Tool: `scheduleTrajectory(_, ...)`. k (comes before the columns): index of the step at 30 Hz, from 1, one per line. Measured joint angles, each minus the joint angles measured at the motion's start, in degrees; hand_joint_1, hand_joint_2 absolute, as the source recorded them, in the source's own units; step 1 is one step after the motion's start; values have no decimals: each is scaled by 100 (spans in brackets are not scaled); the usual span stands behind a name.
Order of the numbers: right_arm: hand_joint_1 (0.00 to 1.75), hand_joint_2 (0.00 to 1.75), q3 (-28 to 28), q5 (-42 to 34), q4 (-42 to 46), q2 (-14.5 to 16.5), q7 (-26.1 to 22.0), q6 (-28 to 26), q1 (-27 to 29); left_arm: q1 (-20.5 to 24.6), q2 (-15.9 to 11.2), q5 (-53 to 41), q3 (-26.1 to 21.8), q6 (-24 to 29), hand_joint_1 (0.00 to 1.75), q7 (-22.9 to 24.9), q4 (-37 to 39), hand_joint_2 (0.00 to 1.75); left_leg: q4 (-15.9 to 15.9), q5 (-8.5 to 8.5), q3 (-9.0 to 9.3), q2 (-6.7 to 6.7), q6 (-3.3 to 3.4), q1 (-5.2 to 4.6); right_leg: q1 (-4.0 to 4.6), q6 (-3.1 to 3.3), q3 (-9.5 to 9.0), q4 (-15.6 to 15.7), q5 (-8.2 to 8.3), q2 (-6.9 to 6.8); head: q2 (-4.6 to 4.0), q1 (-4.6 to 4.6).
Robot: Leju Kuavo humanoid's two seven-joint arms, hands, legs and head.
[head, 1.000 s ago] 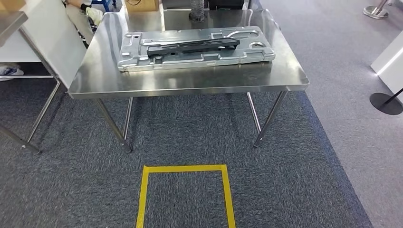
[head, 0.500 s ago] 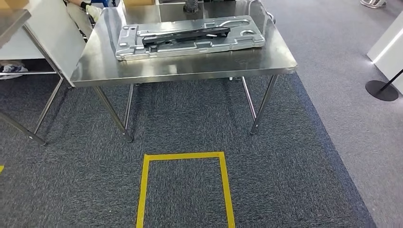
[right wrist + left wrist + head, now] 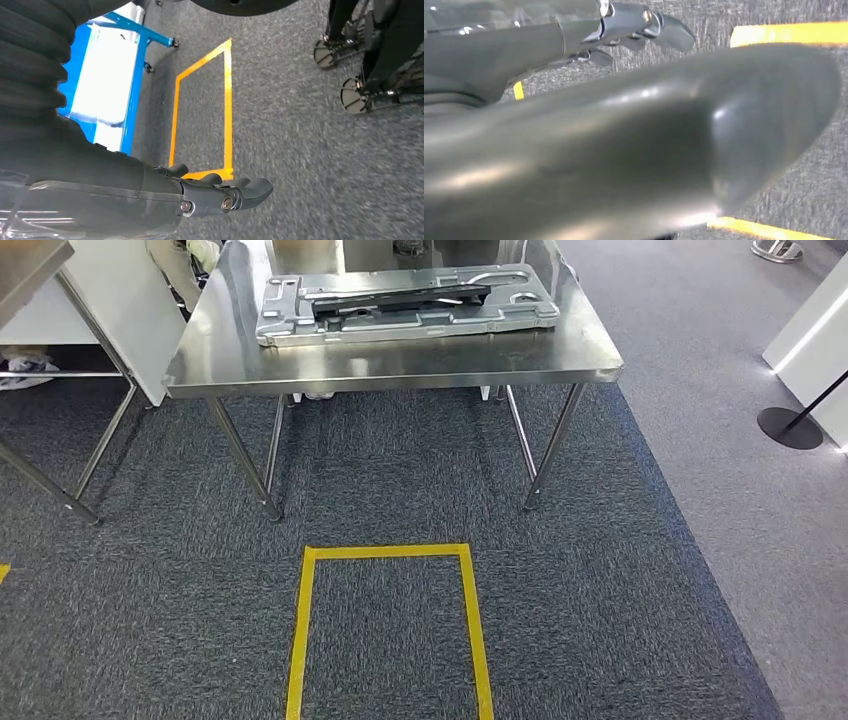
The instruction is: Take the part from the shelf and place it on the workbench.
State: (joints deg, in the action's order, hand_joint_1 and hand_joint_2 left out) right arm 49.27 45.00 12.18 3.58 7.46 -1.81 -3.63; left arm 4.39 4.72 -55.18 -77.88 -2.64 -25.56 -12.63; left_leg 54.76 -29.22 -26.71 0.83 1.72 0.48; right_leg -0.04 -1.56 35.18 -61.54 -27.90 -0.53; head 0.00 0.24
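A flat silver metal part with a black bar along its top lies on the steel workbench, at the far side of the head view. My left hand hangs over the grey carpet, dark fingers loosely out and nothing in them; its thick grey thumb blurs across the left wrist view. My right hand also hangs above the carpet, fingers stretched out and holding nothing.
A yellow tape square marks the carpet in front of the workbench. Another steel table stands at the left, a black stanchion base and a white cabinet at the right. A blue cart and wheeled stands are beside the right hand.
The whole head picture has shifted: workbench and yellow square now sit higher in it, so the camera has moved. The part still lies in the same place on the workbench.
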Motion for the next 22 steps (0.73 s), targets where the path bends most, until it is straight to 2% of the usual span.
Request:
scheduleTrajectory(2, 0, 175, 15, -9, -4, -1, -7, 8, 11, -1, -2, 1, 1, 0, 0, -1, 0, 0, 15, 50, -82, 2, 24, -11, -31, -51, 314, -756, -449, 21, 0, 19)
scheduleTrajectory(3, 0, 175, 19, -10, -6, 0, -9, 12, 19, -5, -3, 2, 1, 0, 0, -1, 0, 0, 30, 68, -123, 2, 20, -16, -48, -69, 420, -1057, -579, 24, 0, 18)
scheduleTrajectory(4, 0, 175, 21, -10, -8, 0, -10, 12, 25, -10, -3, 2, 1, 0, 0, -2, 0, 0, 48, 81, -156, 2, 14, -18, -61, -82, 431, -1173, -599, 24, 0, 18)
scheduleTrajectory(5, 0, 175, 24, -10, -9, -1, -12, 10, 29, -12, -4, 3, 0, 0, 0, -2, 0, 0, 69, 89, -180, 1, 7, -18, -73, -88, 330, -1062, -514, 24, 0, 19)
scheduleTrajectory(7, 0, 175, 33, -10, -9, -2, -12, 2, 30, -10, -1, 5, 0, -1, 0, -6, 0, 0, 116, 89, -202, 0, -17, -15, -85, -71, -144, -281, -191, 23, 0, 21)
scheduleTrajectory(9, 0, 175, 50, -10, -9, -2, -15, 17, 22, -3, 2, 18, 0, -2, 0, -4, 0, 0, 166, 80, -228, 0, -68, -32, -68, -16, -490, 364, -16, 24, 1, 15)
scheduleTrajectory(11, 0, 175, 68, -8, -9, -2, -22, 76, 19, 6, 3, 43, 0, -2, 0, 42, 0, 0, 176, 90, -250, 0, -132, -45, -40, 46, -525, 487, -6, 26, 1, 10)
scheduleTrajectory(13, 0, 175, 77, 12, -9, -2, -27, 148, 27, 8, 2, 59, -1, -2, 0, 122, 0, 0, 166, 97, -258, 0, -102, -44, -39, 69, -516, 514, 21, 28, 1, 10)
scheduleTrajectory(15, 0, 175, 78, 48, -9, -2, -28, 189, 30, 8, 1, 66, -4, -2, 0, 198, 0, 87, 153, 108, -262, -2, -70, -43, -38, 81, -514, 538, 41, 29, 1, 10)
scheduleTrajectory(16, 0, 175, 78, 63, -9, -3, -27, 197, 30, 8, 2, 72, -7, -2, 0, 228, 0, 131, 140, 125, -263, -3, -84, -38, -30, 96, -510, 535, 41, 29, 1, 8)
scheduleTrajectory(17, 0, 131, 78, 73, -9, -3, -27, 197, 29, 7, 3, 75, -10, -2, 0, 252, 0, 175, 130, 132, -261, -4, -116, -32, -23, 110, -507, 532, 41, 28, 0, 10)
scheduleTrajectory(18, 0, 87, 78, 77, -9, -4, -30, 197, 28, 7, 4, 79, -12, 3, 0, 269, 0, 175, 124, 137, -259, -4, -134, -28, -19, 120, -505, 529, 41, 28, 0, 9)
scheduleTrajectory(20, 0, 87, 86, 75, -9, -4, -48, 197, 26, 8, 5, 80, -16, 31, 0, 317, 0, 175, 119, 146, -259, -5, -149, -23, -13, 133, -501, 521, 40, 27, 0, 9)
scheduleTrajectory(22, 0, 175, 101, 73, -9, -4, -72, 200, 26, 8, 5, 78, -21, 70, 0, 376, 0, 175, 117, 151, -259, -5, -160, -23, -12, 138, -498, 515, 40, 26, 0, 10)
